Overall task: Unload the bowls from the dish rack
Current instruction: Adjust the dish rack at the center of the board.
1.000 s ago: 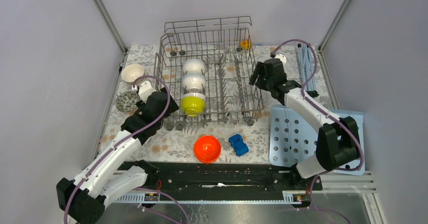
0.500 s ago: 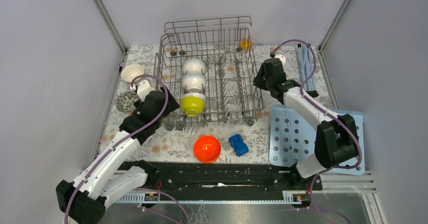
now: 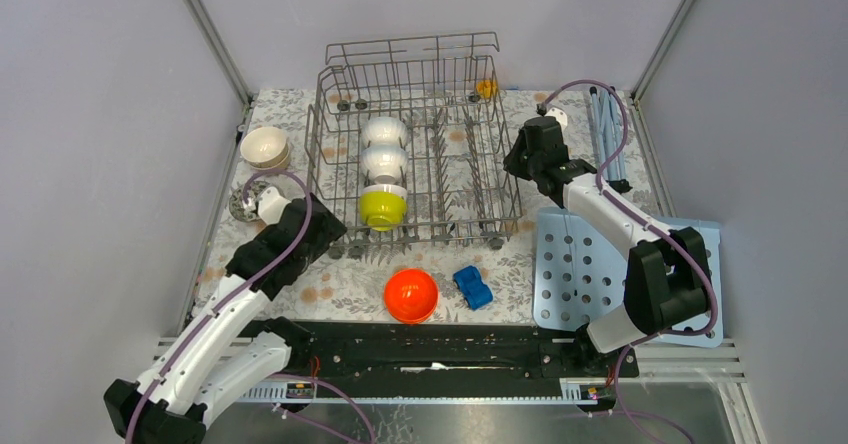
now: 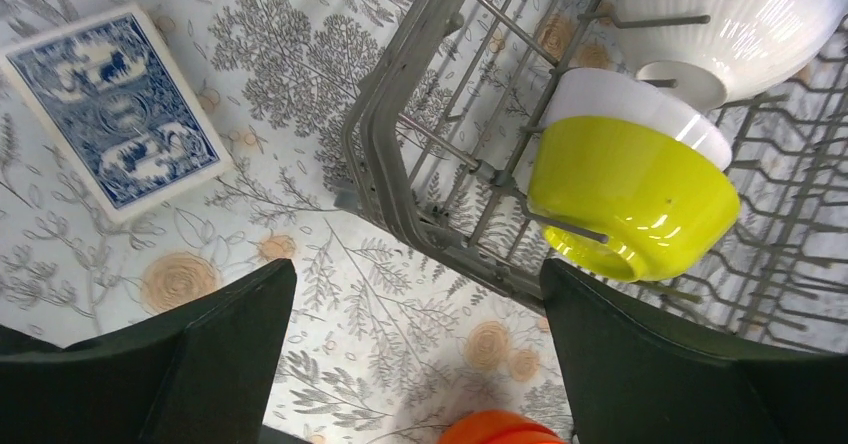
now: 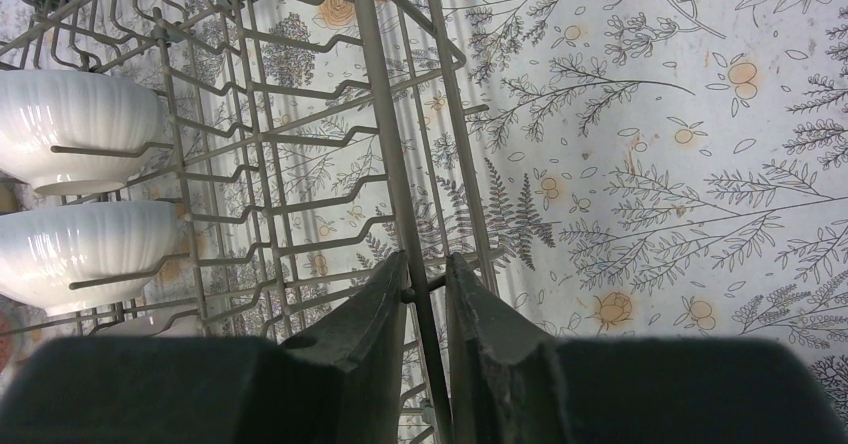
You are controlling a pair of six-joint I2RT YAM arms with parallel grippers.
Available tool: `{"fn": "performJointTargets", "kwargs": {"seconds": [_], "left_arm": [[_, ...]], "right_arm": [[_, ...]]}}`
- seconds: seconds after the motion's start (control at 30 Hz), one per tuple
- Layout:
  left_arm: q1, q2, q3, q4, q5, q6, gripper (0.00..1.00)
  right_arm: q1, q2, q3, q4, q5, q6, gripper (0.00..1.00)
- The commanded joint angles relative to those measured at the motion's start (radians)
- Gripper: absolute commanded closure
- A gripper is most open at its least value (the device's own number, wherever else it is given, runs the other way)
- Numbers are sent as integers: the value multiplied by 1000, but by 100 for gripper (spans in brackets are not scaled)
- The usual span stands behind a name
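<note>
At the right wall of the dish rack [image 3: 430,229]: right gripper [image 5: 425,274] is narrowed to a slit. The wall's top wire runs through that slit, one finger on each side, pinching it. Nothing else is in its grasp.

Off the rack's near-left corner: left gripper [image 4: 418,274] hangs above the flowered tablecloth [image 4: 300,194], jaws spread wide, nothing between them and nothing touched. Wrist view shows the corner of the rack framed between the two fingers.

Inside the rack, left-hand row, front to back:
- yellow-green bowl [image 3: 382,207], tilted on its side against the tines, foot toward the near edge. It sits just beyond the left gripper's right finger [image 4: 650,364], not in contact.
- two white bowls [image 3: 383,162], ribbed, lined up behind it, also tipped on edge.

Outside the rack, on the tablecloth:
- orange bowl [image 3: 411,295], upright, in front of the rack's near side, beside a blue toy car [image 3: 472,287].
- cream bowl [image 3: 264,147], upright, left of the rack toward the back.
- patterned bowl [image 3: 243,204], nearer than the cream one, partly hidden by the left wrist.

Also noted: a blue-patterned card box [image 4: 115,114] flat on the cloth left of the rack, and a light-blue perforated board [image 3: 575,269] at the right.
</note>
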Motion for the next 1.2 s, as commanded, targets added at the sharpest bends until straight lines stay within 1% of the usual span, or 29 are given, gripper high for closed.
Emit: {"fn": "performJointTargets", "kwargs": {"seconds": [0.0,0.07,0.13,0.2,0.27,0.33,0.57,0.6,0.7,0.87,0.93,1.17], "left_arm": [[8,-27,-48,45,31,-115,7],[7,-8,-53,87,11,-108,10],[6,29,-49,127,-5,-90,15],[7,76,-35,158,-23,-75,25],[9,122,-14,181,-36,-63,37],[10,157,3,209,-41,-49,44],[25,244,68,278,-73,4,64],[29,254,73,288,-75,9,69],[43,281,89,330,-74,29,78],[80,329,109,406,-60,75,91],[97,356,121,430,-43,89,99],[129,434,138,511,3,117,100]], "right_arm": [[1,-49,-14,15,-57,40,83],[0,-60,-22,12,-57,39,87],[1,-74,-29,5,-59,39,93],[1,-90,-38,0,-60,38,100],[1,-106,-46,-6,-63,38,100],[1,-119,-51,-11,-65,37,100],[1,-149,-72,-1,-70,44,100],[1,-149,-74,1,-66,43,100],[1,-151,-79,11,-59,47,100],[1,-171,-92,28,-52,60,100],[1,-178,-90,27,-50,66,100],[0,-202,-94,23,-65,90,100]]}}
